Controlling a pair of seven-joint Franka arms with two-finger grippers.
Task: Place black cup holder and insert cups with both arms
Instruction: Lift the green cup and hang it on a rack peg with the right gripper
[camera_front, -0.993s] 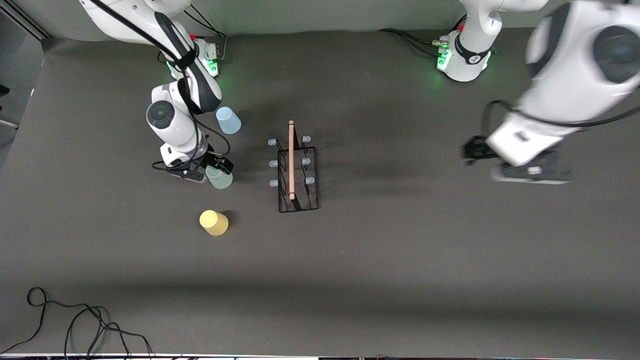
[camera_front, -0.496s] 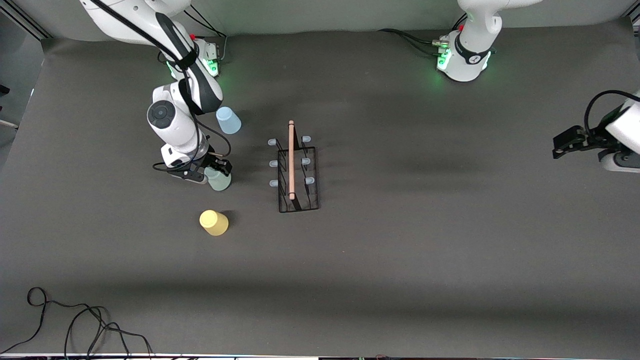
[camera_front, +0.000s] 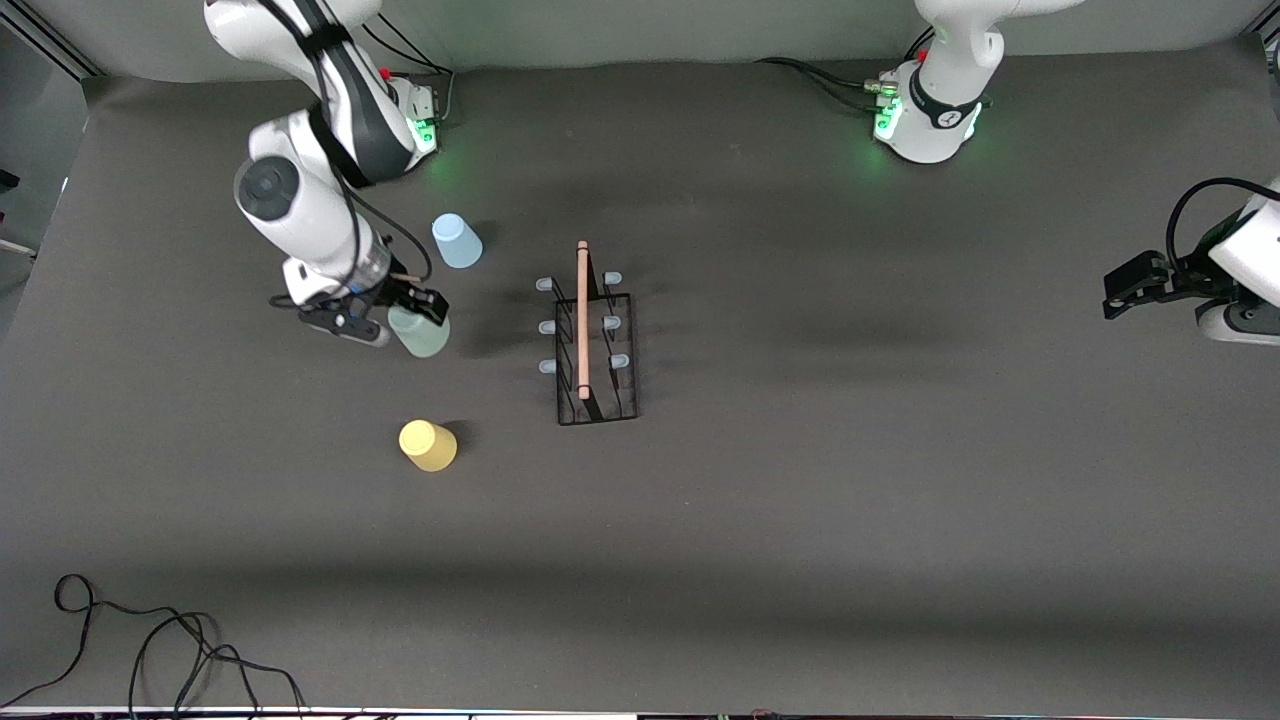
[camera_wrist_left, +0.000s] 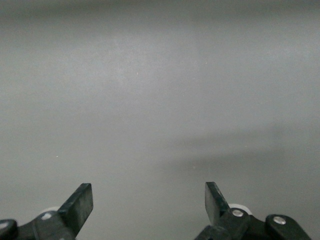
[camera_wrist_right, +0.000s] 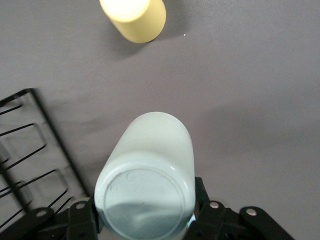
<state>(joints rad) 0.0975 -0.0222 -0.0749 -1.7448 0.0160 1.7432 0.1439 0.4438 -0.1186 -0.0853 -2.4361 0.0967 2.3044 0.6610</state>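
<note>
The black cup holder (camera_front: 597, 418) stands mid-table, its wooden handle (camera_front: 583, 320) on top and pale-tipped pegs on both sides; its wire base (camera_wrist_right: 55, 131) also shows in the right wrist view. My right gripper (camera_front: 405, 318) (camera_wrist_right: 145, 210) is shut on the mint green cup (camera_front: 422, 335) (camera_wrist_right: 147, 170), which is held bottom-up above the table beside the holder. The light blue cup (camera_front: 456, 241) stands upside down nearer the right arm's base. The yellow cup (camera_front: 428, 445) (camera_wrist_right: 135, 17) stands nearer the front camera. My left gripper (camera_front: 1118, 288) (camera_wrist_left: 149, 197) is open over bare table at the left arm's end.
A loose black cable (camera_front: 150, 650) lies at the table's front edge, toward the right arm's end. The arms' green-lit bases (camera_front: 925, 110) (camera_front: 415, 115) stand along the back edge. Bare grey mat stretches between the holder and the left gripper.
My right gripper has shut on the mint green cup and lifted it a little toward the right arm's base. The left arm has swung out to its end of the table.
</note>
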